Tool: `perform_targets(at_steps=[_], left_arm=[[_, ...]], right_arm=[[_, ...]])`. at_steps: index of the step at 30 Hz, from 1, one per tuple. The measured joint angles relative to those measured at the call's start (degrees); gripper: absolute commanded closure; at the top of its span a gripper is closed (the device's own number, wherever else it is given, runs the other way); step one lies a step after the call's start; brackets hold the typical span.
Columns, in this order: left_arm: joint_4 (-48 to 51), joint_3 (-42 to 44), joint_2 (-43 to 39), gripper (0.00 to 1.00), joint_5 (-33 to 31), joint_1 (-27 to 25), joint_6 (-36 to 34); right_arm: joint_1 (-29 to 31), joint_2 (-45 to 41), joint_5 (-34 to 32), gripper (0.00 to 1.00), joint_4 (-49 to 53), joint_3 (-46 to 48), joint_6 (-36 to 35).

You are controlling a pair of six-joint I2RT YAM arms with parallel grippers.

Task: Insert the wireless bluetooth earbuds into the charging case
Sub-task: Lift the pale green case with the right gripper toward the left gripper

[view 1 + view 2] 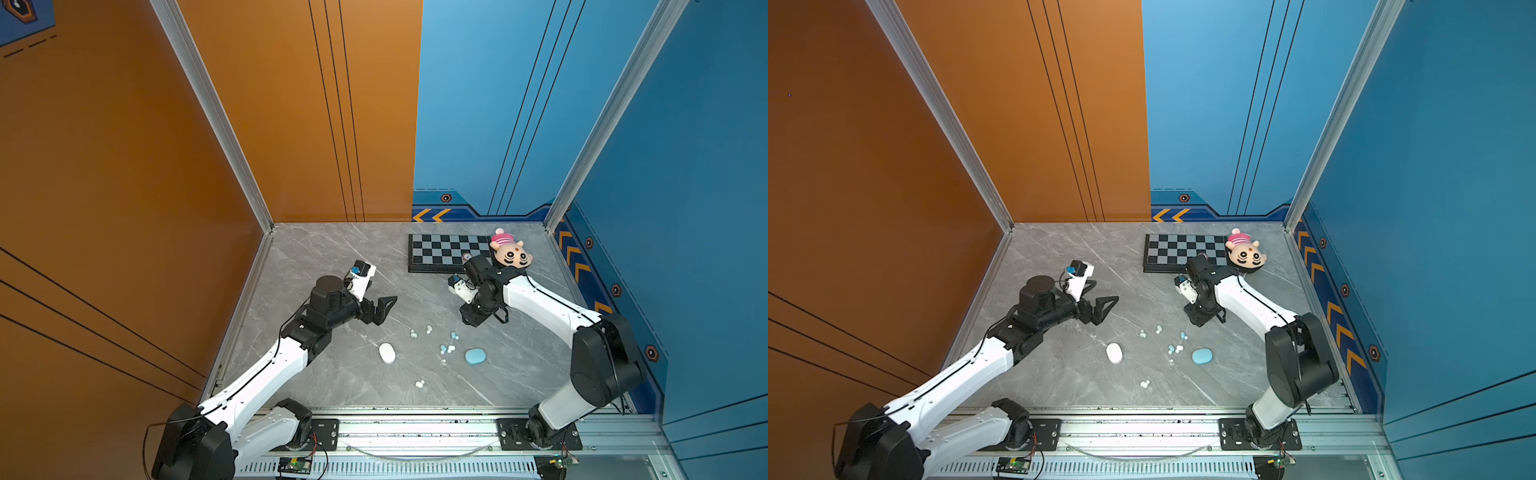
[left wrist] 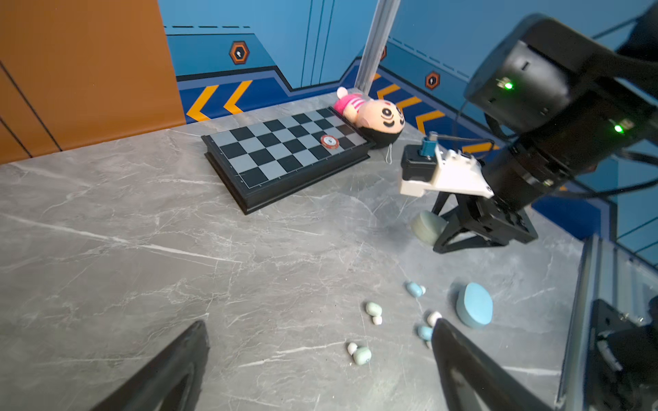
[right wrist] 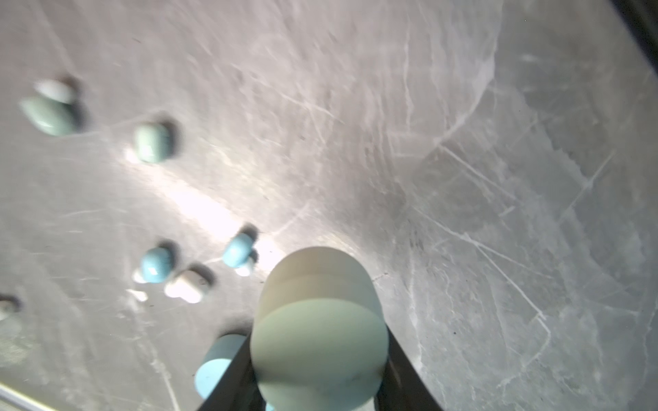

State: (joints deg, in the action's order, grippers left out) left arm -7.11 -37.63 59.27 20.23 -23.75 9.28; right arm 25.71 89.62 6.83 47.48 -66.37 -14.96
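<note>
My right gripper (image 3: 317,341) is shut on a pale green charging case (image 3: 313,284), held just above the table; the case (image 2: 429,226) also shows in the left wrist view. Loose earbuds lie on the marble in front of it: two mint green (image 1: 413,333) (image 1: 428,329), two light blue (image 1: 454,334) (image 1: 444,348), one white (image 1: 451,348), and a white pair (image 1: 419,383) nearer the front. A white case (image 1: 387,353) and a blue case (image 1: 475,356) lie closed on the table. My left gripper (image 1: 384,305) hovers open and empty, left of the buds.
A chessboard (image 1: 449,249) with a red chip (image 2: 329,141) lies at the back, and a plush doll (image 1: 511,249) rests at its right end. Walls close in the left, back and right sides. The arm rail (image 1: 415,432) runs along the front.
</note>
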Motion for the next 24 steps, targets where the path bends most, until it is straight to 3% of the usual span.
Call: perform_targets(at_steps=[8,14,24], left_arm=[[-0.7,1.2,-3.8,0.02,8.0,2.4,8.0],[-0.8,0.6,-1.6,0.02,13.8,2.8,15.8],[-0.8,-1.2,0.3,0.02,18.7,1.9,24.1]], right_arm=[[7.7,-2.7,9.7,0.69,-0.8,-3.8,-0.7],[12.5,-3.1,11.0,0.69,-2.9,-6.8,-0.4],[14.2,-5.1,11.0,0.69,-7.7,-9.1,1.5]])
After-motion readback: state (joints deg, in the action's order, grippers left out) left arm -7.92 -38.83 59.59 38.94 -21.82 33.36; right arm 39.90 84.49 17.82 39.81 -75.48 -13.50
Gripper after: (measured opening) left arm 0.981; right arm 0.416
